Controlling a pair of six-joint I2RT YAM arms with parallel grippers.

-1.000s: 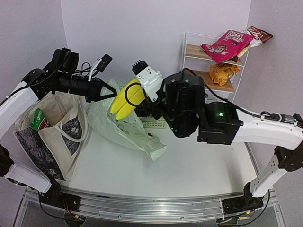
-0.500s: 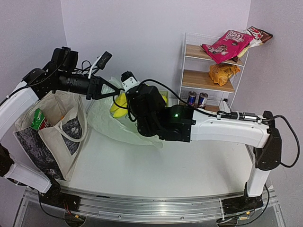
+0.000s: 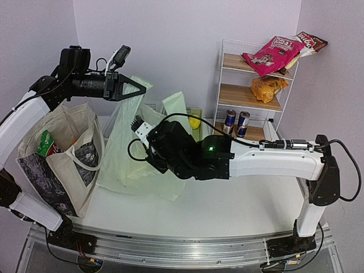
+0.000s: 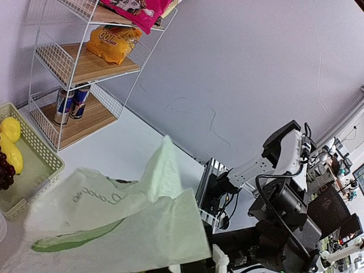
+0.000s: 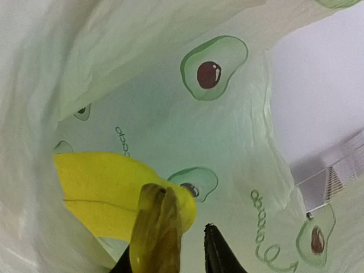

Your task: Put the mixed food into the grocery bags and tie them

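The pale-green avocado-print plastic bag [image 3: 122,153] hangs from my left gripper [image 3: 136,88], which is shut on its handle and holds it up. In the left wrist view the bag [image 4: 114,227] covers the fingers. My right gripper [image 5: 170,250] is inside the bag [image 5: 227,142], partly in sight from above. Its jaws stand open. A yellow banana [image 5: 102,193] lies ahead, its brown stem against the left finger and apart from the right fingertip [image 5: 213,239]. The beige canvas tote [image 3: 62,148] stands at the left with a green-and-white packet [image 3: 46,143] in it.
A white wire shelf rack [image 3: 250,91] at the back right holds a pink packet [image 3: 272,54], an orange packet [image 3: 267,86] and two cans [image 3: 229,119]. A green slotted basket [image 4: 34,165] next to it holds yellow fruit [image 4: 10,128] and grapes [image 4: 4,173].
My right arm has swung left and down, carrying the banana from above the bag into it, and its jaws have parted. My left gripper has lifted the bag's handle higher.
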